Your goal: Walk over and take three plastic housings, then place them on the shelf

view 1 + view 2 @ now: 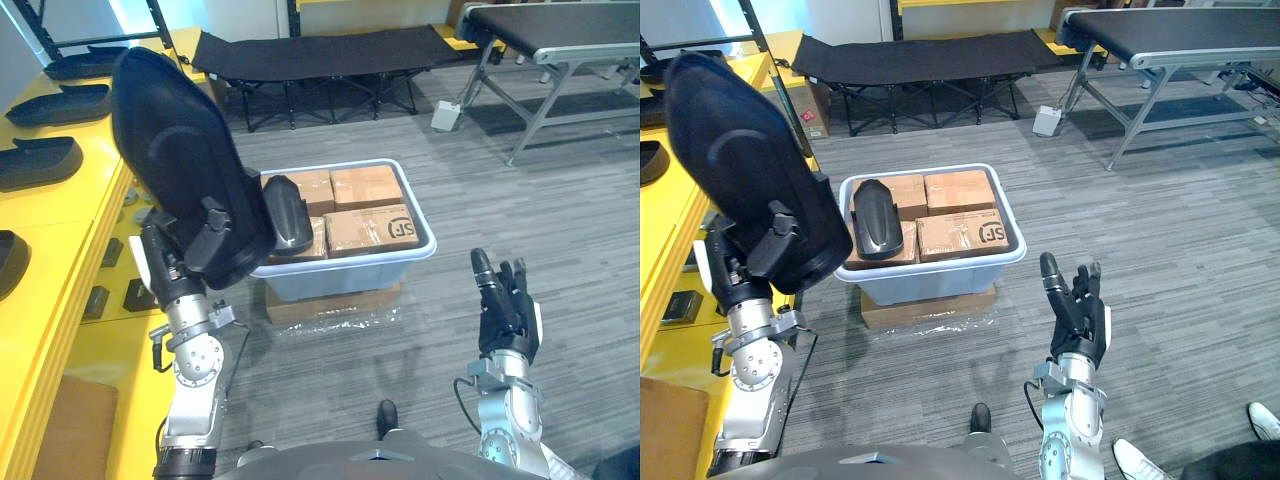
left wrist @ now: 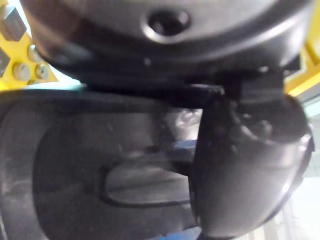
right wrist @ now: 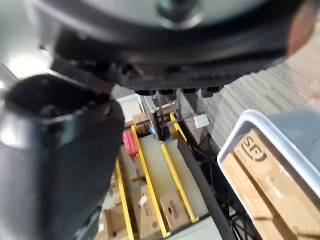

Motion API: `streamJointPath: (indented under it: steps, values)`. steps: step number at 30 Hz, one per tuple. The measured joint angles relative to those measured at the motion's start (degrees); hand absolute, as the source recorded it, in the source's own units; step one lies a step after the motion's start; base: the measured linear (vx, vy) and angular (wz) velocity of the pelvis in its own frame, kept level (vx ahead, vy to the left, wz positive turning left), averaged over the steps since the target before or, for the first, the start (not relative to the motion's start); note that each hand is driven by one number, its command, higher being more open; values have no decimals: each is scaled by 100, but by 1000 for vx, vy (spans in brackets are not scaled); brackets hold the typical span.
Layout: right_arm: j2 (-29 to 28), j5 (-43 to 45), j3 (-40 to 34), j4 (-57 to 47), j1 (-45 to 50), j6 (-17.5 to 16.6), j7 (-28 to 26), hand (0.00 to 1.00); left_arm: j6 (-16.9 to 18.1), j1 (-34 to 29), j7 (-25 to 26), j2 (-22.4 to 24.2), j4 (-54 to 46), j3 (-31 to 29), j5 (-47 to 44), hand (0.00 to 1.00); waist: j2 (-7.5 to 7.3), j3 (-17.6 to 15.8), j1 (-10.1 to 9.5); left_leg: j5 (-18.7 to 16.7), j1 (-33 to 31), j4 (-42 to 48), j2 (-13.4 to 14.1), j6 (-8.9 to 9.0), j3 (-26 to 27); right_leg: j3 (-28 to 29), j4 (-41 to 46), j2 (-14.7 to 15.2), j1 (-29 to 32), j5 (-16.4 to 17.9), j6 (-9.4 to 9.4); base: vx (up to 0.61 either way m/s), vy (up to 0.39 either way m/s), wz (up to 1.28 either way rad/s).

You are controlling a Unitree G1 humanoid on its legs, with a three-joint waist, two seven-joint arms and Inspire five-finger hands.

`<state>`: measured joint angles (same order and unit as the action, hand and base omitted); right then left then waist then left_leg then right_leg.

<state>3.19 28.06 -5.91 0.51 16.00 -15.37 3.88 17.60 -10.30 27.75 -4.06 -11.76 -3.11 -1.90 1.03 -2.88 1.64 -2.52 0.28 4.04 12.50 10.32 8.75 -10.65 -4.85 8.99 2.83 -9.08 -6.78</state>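
**Left hand** (image 1: pixel 212 243): raised, with fingers and thumb curled onto the lower end of a large black plastic housing (image 1: pixel 170 140). The housing stands upright directly above the hand and is clear of every surface. Its upper end leans toward the yellow shelf (image 1: pixel 75 215), which is just left of the hand. In the left wrist view the grip is too close to read the contact points. The fingers appear to wrap the housing's lower rim.

**Held housing, condition:** an elongated moulded shell, matt black and rounded at the top. It has a raised oval panel on its face and a rim broken by a notched step on the right side.

**Second black plastic housing** (image 1: pixel 878 218): the same form, glossier in this light. It lies flat on brown cardboard boxes (image 1: pixel 960 190) inside a pale grey plastic bin (image 1: pixel 1012 250). It is just right of the left hand and ahead and to the left of the right hand. Neither hand touches it. The bin rests on a flat cardboard pack in clear film (image 1: pixel 930 305) on the grey carpet floor.

**Right hand** (image 1: pixel 1077 312): held up with fingers straight and slightly spread, holding nothing. It is near the bin's right corner but apart from it.

**Shelf:** further black shell-shaped housings (image 1: pixel 40 160) lie in a row on the shelf's yellow top, to the left of and beyond the left hand.
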Motion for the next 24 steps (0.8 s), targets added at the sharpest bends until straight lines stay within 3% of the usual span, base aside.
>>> streamJointPath:
  steps: [2,5,10,15,19,23,24]
  values:
    - [98,-5,331,69,-257,21,-106,100,-1,-171,9,0,-315,-171,24,0,3,1,-83,10,-162,48,-8,-4,-231,-200,-1,13,-19,43,44,-44,7,49]
    - [318,-67,786,406,-692,102,-282,100,-2,-396,-3,67,-661,-470,27,0,55,4,-387,116,-362,63,-20,-1,-690,-648,0,21,-135,71,46,-13,-11,78]
    - [483,-528,1223,1137,-1498,270,-435,100,-1,-1098,-142,467,-859,-1735,-139,0,111,33,-1145,317,-594,-40,-200,30,-1591,-1534,30,113,-525,196,-24,30,6,87]
    - [569,-537,1457,1412,-1993,365,-578,100,5,-1653,-278,660,-864,-2353,-470,0,48,33,-1557,330,-580,-41,-333,-2,-1898,-1872,30,196,-776,307,-94,4,28,42]
    - [620,-534,1453,1718,-2424,369,-639,100,100,-1937,-987,662,-889,-2444,-714,0,54,23,-1675,342,-605,-21,-373,-60,-2058,-2096,32,200,-925,388,-61,-16,11,26]
    - [685,-876,1384,1712,-2323,375,-573,100,267,-1751,-1773,631,-919,-2378,-942,0,70,-4,-1447,619,-897,-42,-408,-351,-1981,-2757,38,249,-1156,483,-148,-14,-8,81]
    - [772,-1072,1357,1715,-2252,399,-518,100,291,-1660,-1932,633,-919,-2253,-994,0,110,-31,-1474,730,-868,-144,-421,-255,-1976,-2853,119,300,-1185,509,-180,10,31,74]
